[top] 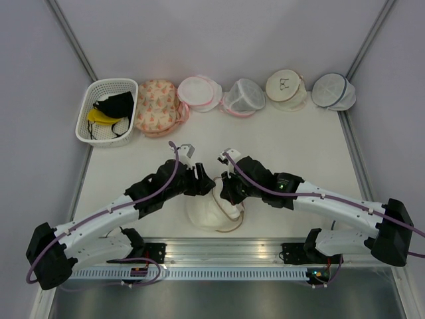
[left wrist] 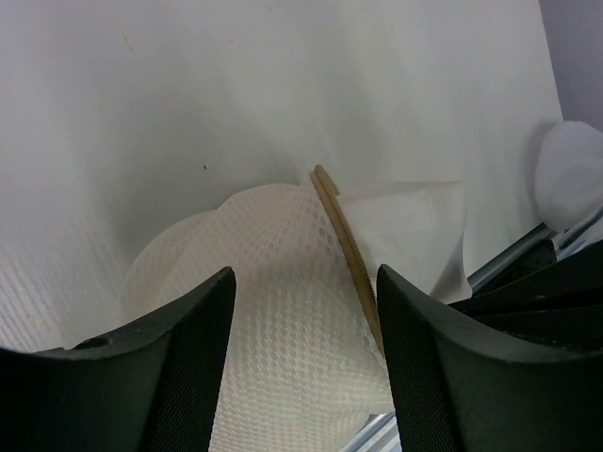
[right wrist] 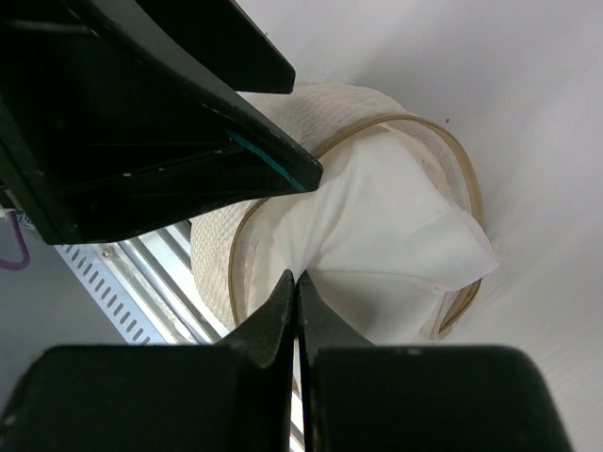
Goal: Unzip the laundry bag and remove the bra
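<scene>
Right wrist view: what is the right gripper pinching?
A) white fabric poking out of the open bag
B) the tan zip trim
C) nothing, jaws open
A: the right gripper is shut on the bra, smooth white fabric emerging from the unzipped laundry bag.

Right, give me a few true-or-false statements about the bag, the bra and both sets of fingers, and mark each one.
1. The laundry bag is unzipped, with the white bra showing through its opening. True.
2. The right fingers are spread wide. False: they are pressed together on a fold of the bra.
3. The left fingers stand apart, with the bag's mesh between them. True.
4. The basket holds a white bra. False: it holds a black bra and a yellow bra.
</scene>
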`<state>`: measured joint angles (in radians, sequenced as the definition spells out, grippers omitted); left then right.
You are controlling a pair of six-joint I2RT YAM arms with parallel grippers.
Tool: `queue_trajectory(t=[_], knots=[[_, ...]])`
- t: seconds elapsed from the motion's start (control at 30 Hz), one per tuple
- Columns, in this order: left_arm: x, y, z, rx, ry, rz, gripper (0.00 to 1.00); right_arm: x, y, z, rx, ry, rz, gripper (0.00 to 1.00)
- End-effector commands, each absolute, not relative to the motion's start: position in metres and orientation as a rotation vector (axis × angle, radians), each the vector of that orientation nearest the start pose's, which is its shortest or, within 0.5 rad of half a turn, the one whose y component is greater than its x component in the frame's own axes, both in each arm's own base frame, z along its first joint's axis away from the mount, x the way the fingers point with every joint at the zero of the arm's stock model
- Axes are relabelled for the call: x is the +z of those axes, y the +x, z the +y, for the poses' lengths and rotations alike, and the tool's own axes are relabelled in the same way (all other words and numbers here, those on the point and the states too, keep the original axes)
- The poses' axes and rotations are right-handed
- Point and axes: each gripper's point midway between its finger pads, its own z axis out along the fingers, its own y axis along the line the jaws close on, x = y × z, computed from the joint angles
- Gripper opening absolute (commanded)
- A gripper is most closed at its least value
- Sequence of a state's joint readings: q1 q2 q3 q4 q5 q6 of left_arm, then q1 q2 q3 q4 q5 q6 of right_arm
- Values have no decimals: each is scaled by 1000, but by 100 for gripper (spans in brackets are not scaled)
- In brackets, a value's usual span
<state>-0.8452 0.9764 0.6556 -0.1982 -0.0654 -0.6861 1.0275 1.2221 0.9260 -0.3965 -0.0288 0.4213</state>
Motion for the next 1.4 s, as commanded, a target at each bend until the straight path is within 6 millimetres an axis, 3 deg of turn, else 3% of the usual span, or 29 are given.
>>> queue_trajectory(t=[0.0,0.2,0.33,0.63,0.93,1.07,1.23,1.37], knots=[[167,201,-261,-858,200,2202,66,186,169,320,807,-708,2202,0],[170,200,-265,-856,238,2199,66,184,170,318,793,-703,2210,0],[158,202,-260,-777,243,2255,57,194,178,312,748,-653,2191,0],[134,195,-250,-719,224,2329,37,264,177,304,834,-599,2035,1],[132,192,-249,-738,210,2330,29,351,167,293,1051,-465,1728,0],[133,191,-251,-761,198,2324,27,369,161,292,1128,-433,1650,1],[131,189,-251,-779,184,2325,27,405,161,274,1169,-330,1505,0],[131,188,-251,-792,171,2319,27,414,167,277,1138,-332,1517,0]])
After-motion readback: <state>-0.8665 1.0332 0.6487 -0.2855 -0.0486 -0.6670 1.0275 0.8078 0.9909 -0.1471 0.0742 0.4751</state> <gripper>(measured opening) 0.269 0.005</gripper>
